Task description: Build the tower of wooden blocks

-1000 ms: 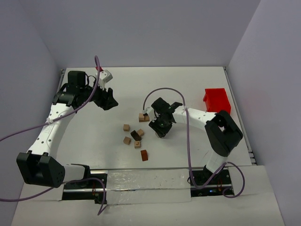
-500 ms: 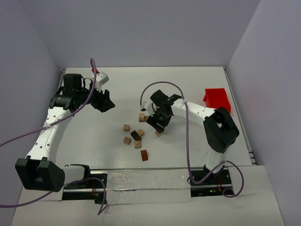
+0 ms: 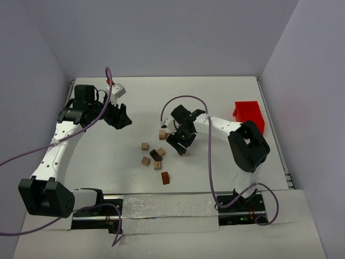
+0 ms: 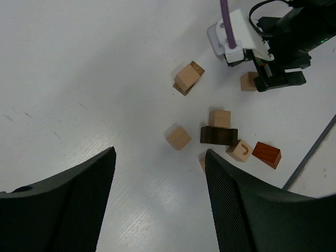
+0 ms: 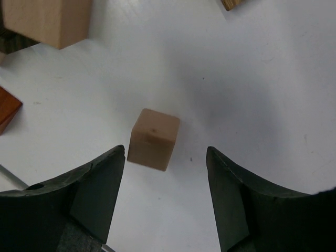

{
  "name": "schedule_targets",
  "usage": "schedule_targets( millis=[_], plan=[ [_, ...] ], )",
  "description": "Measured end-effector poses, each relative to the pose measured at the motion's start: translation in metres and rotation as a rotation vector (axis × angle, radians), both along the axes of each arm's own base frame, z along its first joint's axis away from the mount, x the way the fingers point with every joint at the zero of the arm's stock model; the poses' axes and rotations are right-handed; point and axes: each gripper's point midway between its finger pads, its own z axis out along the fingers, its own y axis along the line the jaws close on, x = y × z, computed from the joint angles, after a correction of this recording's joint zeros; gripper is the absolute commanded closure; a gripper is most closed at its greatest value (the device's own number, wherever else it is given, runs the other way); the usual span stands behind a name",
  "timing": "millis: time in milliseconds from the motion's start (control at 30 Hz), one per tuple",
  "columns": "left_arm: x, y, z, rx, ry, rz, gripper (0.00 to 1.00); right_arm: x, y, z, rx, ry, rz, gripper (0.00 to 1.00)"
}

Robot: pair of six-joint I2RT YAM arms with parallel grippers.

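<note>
Right gripper (image 5: 164, 152) is spread wide with nothing in it, fingers pointing down at the tabletop. Over on the other side the left gripper (image 4: 160, 155) is just as wide open and just as empty. In the top view it hangs at ten o'clock from the loose pieces, well apart from them.

The tower is just begun. The other wood blocks (image 3: 156, 156) lie scattered flat, at eight o'clock from the right gripper in the top view. Most are tan, with one dark brown and one reddish-brown among them. At its ten o'clock, just beside it, sits a two-piece pair (image 4: 188, 77), a tan block on top of a darker one.

Now the one that matters: the tan cube (image 5: 153, 139). In the right wrist view it sits squarely between the open fingers, touching neither. It's a shade toward nine o'clock, nearer that finger than the three o'clock one. A cube has no long axis to worry about, but its faces look slightly skewed to the closing line, so I'd expect it to twist a little as the fingers meet it. The right arm is plainly the nearer one.
</note>
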Motion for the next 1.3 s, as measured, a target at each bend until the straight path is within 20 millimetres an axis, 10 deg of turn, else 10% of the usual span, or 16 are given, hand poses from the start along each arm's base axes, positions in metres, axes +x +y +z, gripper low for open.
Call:
schedule_targets(
  millis=[233, 567, 933, 1300],
  plan=[
    [0.001, 0.0, -0.006, 0.004, 0.024, 0.0, 0.25, 0.0, -0.004, -0.024, -0.05, 0.041, -0.021, 0.62],
    [0.002, 0.0, -0.011, 0.013, 0.033, -0.011, 0.26, 0.009, -0.001, -0.013, -0.019, 0.012, 0.1, 0.78],
    [-0.005, -0.007, -0.009, -0.014, 0.068, -0.092, 0.25, 0.118, -0.015, 0.064, 0.128, -0.165, 0.327, 0.84],
    [-0.001, -0.009, 0.004, -0.109, 0.115, -0.127, 0.24, 0.115, 0.001, 0.047, 0.08, -0.106, 0.599, 0.83]
  ],
)
